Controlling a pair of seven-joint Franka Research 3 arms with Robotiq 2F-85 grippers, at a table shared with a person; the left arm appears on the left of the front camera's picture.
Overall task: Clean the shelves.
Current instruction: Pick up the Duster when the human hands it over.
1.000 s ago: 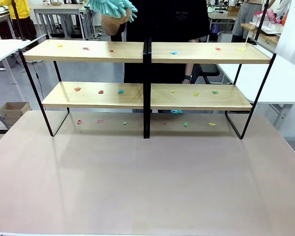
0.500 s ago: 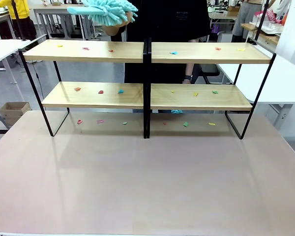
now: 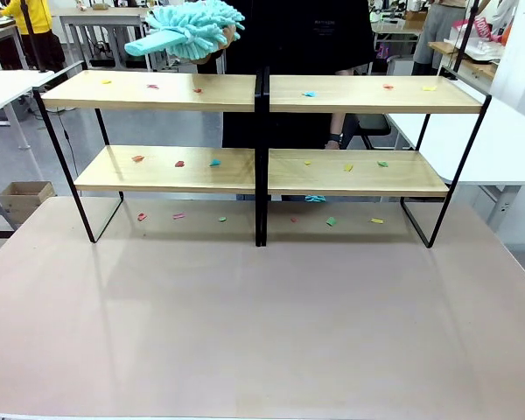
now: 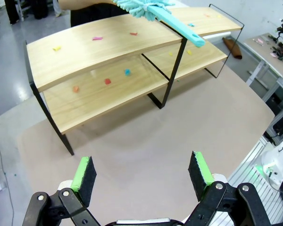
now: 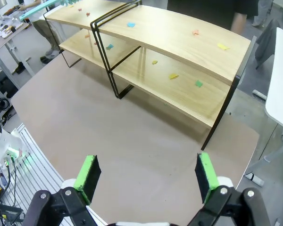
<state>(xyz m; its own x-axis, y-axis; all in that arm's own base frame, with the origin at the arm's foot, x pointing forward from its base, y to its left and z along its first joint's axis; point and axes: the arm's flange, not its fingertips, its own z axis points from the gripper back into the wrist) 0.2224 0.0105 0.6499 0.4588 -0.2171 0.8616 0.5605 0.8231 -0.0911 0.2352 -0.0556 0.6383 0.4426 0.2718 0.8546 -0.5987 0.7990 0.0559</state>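
Squarely crosswise, shelves (image 3: 261,157), long axis left-right

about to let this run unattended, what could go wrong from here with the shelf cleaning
1. The person's teal duster hangs above the top left board of the shelves; a sweep could knock the paper scraps onto the lower boards or the tabletop, where more already lie.
2. The left gripper and right gripper are both open and empty on the near side; reaching in might meet the duster or the thin black frame.
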